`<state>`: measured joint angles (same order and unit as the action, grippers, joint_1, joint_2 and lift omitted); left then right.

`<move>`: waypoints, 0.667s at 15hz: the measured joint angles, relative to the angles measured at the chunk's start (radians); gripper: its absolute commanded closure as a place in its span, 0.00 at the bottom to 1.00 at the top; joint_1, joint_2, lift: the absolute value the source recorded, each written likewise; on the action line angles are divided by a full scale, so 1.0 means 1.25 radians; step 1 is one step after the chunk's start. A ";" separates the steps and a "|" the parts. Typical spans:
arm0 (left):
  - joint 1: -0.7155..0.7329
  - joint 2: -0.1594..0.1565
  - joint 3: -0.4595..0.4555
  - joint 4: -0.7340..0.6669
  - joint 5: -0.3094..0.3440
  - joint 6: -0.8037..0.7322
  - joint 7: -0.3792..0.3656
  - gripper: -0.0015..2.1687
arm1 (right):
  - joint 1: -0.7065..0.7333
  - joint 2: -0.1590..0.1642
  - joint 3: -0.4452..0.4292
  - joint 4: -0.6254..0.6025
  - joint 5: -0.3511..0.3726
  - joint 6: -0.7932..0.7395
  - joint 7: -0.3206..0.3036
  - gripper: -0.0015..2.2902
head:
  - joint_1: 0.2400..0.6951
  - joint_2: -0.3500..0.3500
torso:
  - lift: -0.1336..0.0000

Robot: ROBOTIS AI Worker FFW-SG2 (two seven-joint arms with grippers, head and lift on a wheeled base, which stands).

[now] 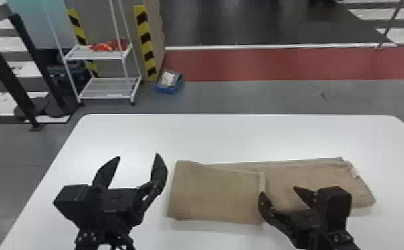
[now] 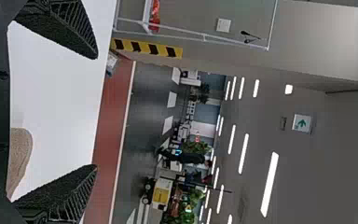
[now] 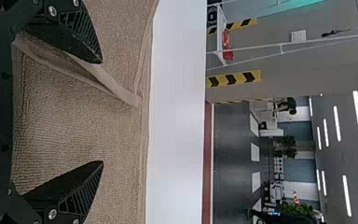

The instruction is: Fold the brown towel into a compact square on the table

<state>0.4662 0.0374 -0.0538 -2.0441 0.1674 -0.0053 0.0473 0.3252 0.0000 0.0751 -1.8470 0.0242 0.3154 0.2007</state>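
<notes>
1. Left gripper: pointed, flat black fingers spread wide, empty; ribbed on the inner faces.
2. Right gripper: tapering black fingers well parted, empty, above the towel; contact with the cloth impossible to tell.
3. Under and around the right fingers, and just to the right of the left pair: brown towel, finely ribbed and matte, folded into a long band. Doubled over at the end nearer the left fingers, with a straight, slightly raised hem beside the right gripper's left finger. Pale tag at the far right end.
4. Beneath the towel and all fingers: smooth white table, corners rounded.
5. Beyond the left fingers, on the grey floor: white tubular rack with flat shelves and, farther right, a blue box.
</notes>
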 measured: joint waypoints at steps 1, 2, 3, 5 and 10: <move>0.000 0.000 0.005 0.004 0.003 0.000 -0.002 0.02 | -0.006 0.000 0.000 0.007 0.001 0.000 0.000 0.08 | 1.00 0.62 | 0.15; 0.000 0.001 0.008 0.008 0.005 0.000 -0.004 0.02 | -0.014 0.000 0.001 0.016 0.003 0.001 0.000 0.10 | 1.00 0.62 | 0.15; 0.000 0.001 0.010 0.012 0.006 0.001 -0.008 0.02 | -0.024 0.000 0.004 0.025 0.005 0.001 0.003 0.10 | 1.00 0.63 | 0.15; 0.000 0.001 0.011 0.015 0.009 0.001 -0.012 0.02 | -0.040 0.000 0.018 0.036 0.015 0.001 0.011 0.10 | 1.00 0.64 | 0.15; 0.000 0.001 0.010 0.016 0.012 0.001 -0.021 0.02 | -0.072 0.000 0.056 0.055 0.042 0.041 0.034 0.15 | 1.00 0.69 | 0.15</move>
<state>0.4663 0.0383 -0.0410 -2.0236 0.1828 -0.0037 0.0215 0.2356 0.0000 0.1450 -1.7786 0.0763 0.3662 0.2428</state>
